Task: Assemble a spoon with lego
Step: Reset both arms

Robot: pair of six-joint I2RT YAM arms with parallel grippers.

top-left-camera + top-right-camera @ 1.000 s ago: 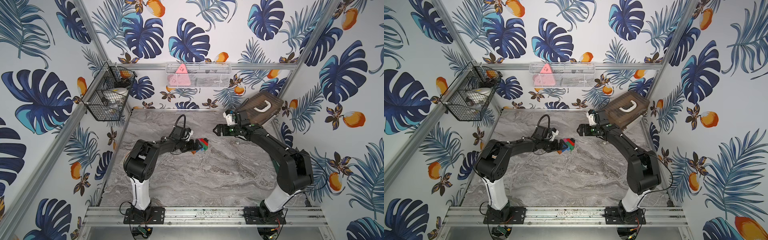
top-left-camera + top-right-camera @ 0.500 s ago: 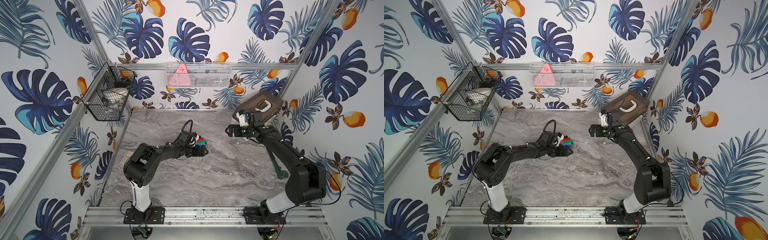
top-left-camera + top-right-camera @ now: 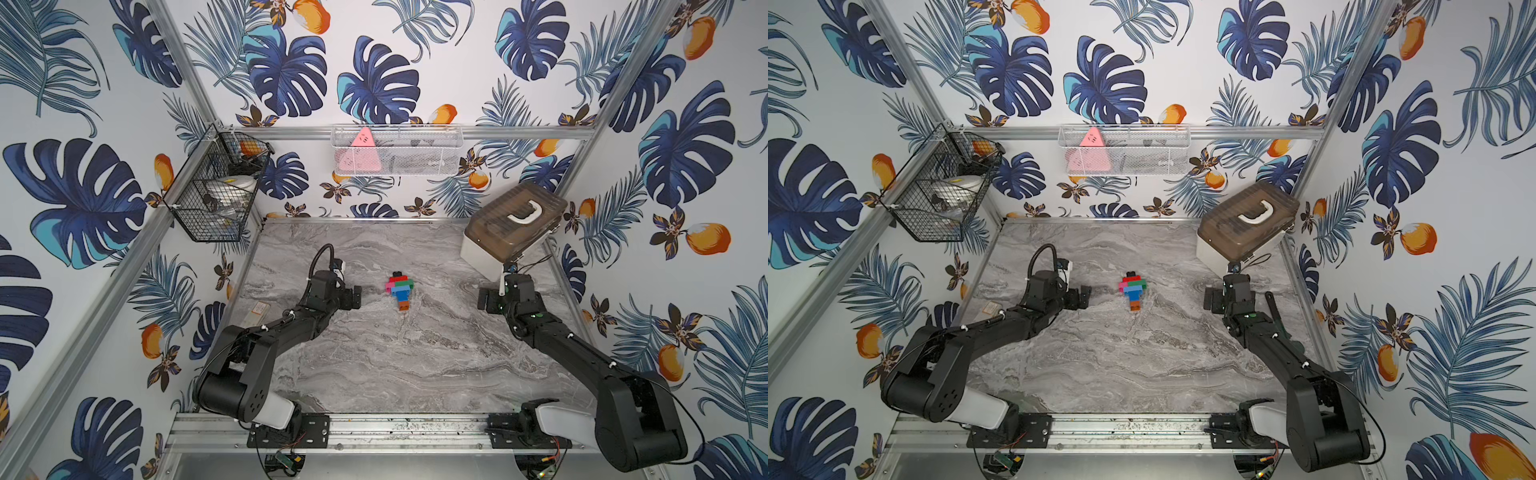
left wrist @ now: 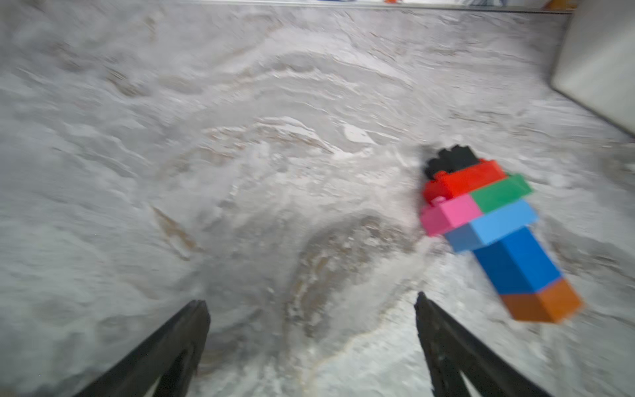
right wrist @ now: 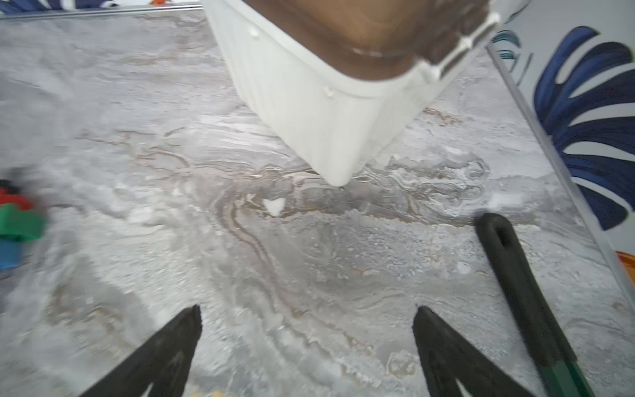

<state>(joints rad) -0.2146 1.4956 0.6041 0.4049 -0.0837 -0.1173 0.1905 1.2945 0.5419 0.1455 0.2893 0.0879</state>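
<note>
Your left gripper (image 3: 355, 297) wide, empty, at 9 o'clock of spoon (image 3: 400, 288); right gripper (image 3: 483, 300) likewise at 3 o'clock. Spoon flat, untouched: build looks complete, so you stand clear.

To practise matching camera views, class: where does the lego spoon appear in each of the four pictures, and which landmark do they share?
In a top view: the spoon lies at the middle of the table.
In a top view: the spoon, same spot.
Left wrist: whole spoon, lying flat.
Right wrist: only a blurred red-green-blue sliver at the picture's edge.
Shared landmark: the white box, in all four.
</note>
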